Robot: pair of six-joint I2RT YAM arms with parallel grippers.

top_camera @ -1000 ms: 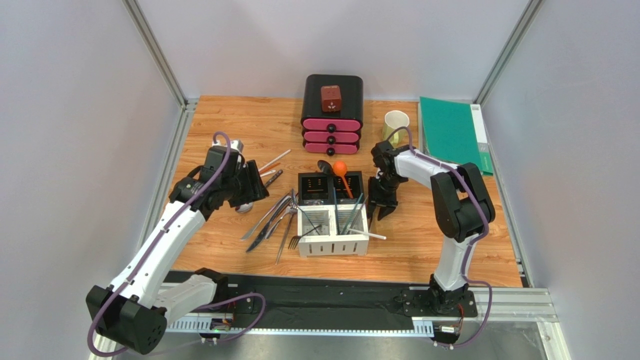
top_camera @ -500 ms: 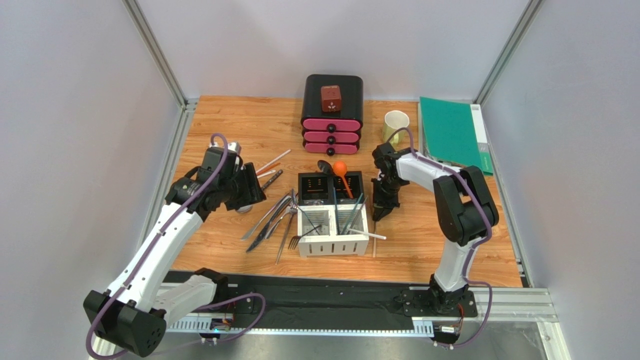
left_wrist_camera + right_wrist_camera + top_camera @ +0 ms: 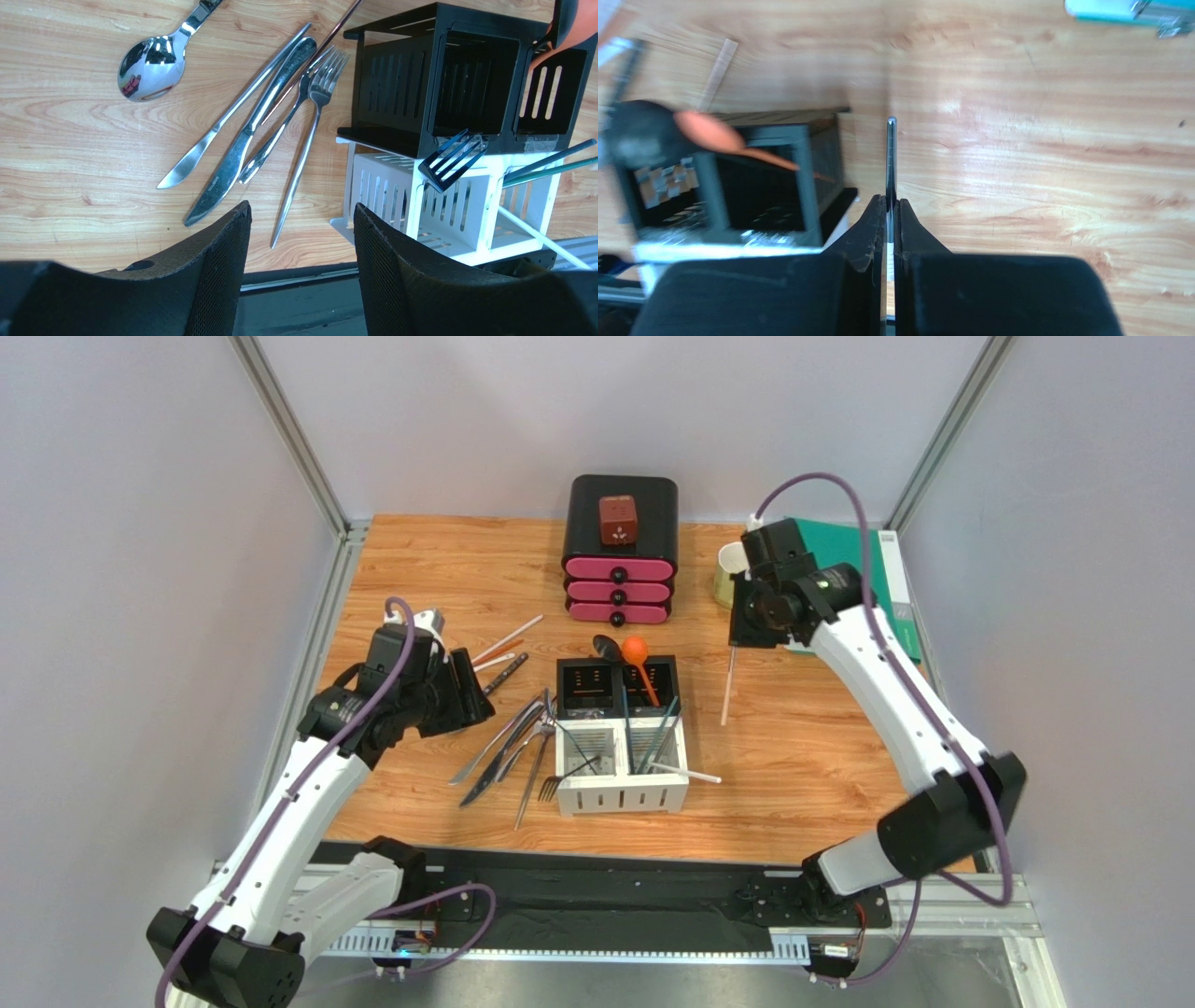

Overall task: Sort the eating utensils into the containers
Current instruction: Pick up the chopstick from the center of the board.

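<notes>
The right gripper is pinching a thin pale stick, likely a chopstick. Its fingers are pressing together on one end, so the rest is jutting straight out past the fingertips. From above, the stick is hanging nearly upright below the fingers and appears to be clearing the wood. Gripped like this, it is pointing down, ready to go end-first into a compartment. The caddy is sitting off to the left of these fingers, not under the stick's tip, so a sideways carry is probably coming before any lowering. An orange spoon is leaning out of a black compartment on that side.

The left gripper is hovering with its fingers spread wide, holding nothing. Just beyond its fingertips, knives and forks are lying fanned together on the wood, with a spoon farther out. The caddy's white compartments are standing beyond the right finger. The wide spread is suiting a straddle over one slim handle. Because the pieces are touching and crossing, lifting one alone may be awkward.
</notes>
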